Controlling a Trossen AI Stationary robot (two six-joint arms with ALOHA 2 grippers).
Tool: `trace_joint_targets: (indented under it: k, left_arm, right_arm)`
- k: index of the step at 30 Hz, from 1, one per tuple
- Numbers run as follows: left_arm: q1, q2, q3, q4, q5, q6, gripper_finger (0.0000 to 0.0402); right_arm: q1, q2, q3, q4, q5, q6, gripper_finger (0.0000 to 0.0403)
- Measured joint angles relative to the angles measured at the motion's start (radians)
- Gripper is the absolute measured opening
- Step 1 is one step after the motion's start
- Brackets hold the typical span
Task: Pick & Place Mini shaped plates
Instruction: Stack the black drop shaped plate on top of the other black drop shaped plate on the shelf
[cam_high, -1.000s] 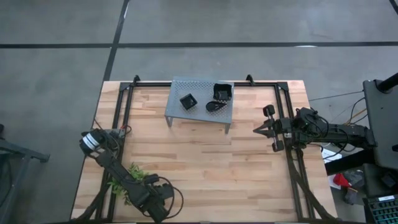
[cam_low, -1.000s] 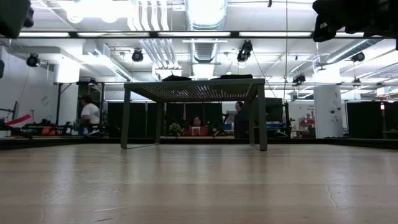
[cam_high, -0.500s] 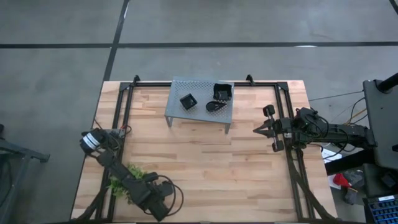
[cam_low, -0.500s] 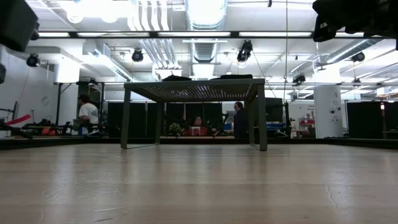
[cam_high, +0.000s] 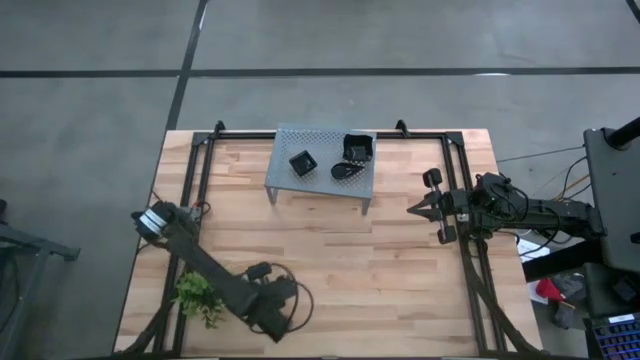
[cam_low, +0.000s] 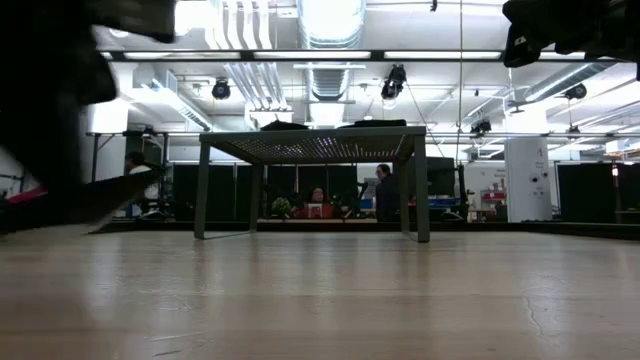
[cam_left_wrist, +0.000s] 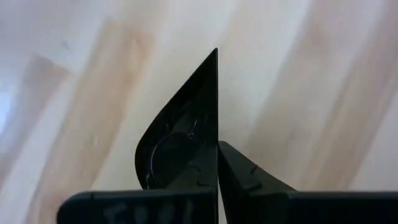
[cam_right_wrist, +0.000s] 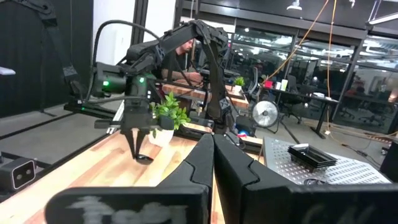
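Note:
My left gripper (cam_high: 272, 312) is over the near part of the table, just right of the plant, shut on a black teardrop mini plate (cam_left_wrist: 177, 146). The right wrist view shows that gripper (cam_right_wrist: 138, 152) pointing down with the plate (cam_right_wrist: 144, 160) at its tips, low over the wood. Three more mini plates lie on the grey rack (cam_high: 290, 140): a small square one (cam_high: 302, 162), a teardrop one (cam_high: 347, 171) and a larger square one (cam_high: 358, 148). My right gripper (cam_high: 415, 210) is shut and holds nothing, level above the table's right side. My left gripper pinches the teardrop plate between its two fingers at the plate's edge (cam_left_wrist: 210, 158). The fingers come from above, pointing steeply down. The plate's pointed end (cam_left_wrist: 215, 59) reaches out past the fingertips. Whether the plate touches the table, I cannot tell.
A small green plant (cam_high: 198, 293) stands by the near left edge, close to my left arm. The rack stands on legs at the far middle. Black rails (cam_high: 195, 170) run along both sides of the table. Bare wood lies in the middle. People show in the room behind.
My left gripper has gone toward the table's right edge and a little toward the far edge, away from the plant, which now shows more. The arm has come into the low view at its left.

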Motion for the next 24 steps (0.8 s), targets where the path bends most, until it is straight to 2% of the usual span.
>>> trace_joint_targets:
  k: [7,15,24]
  left_arm:
    - [0.141,0.0,0.072,0.001,-0.097,0.001,0.0]
    - [0.311,0.0,0.273,0.004,-0.14,0.288,0.0]
    - [0.519,-0.001,0.462,0.031,-0.261,0.581,0.0]
  right_arm:
    - [0.0,0.0,0.0,0.0,0.0,0.0,0.0008]
    - [0.0,0.0,0.0,0.0,0.0,0.004,0.0008]
    - [0.0,0.0,0.0,0.0,0.0,0.001,0.0008]
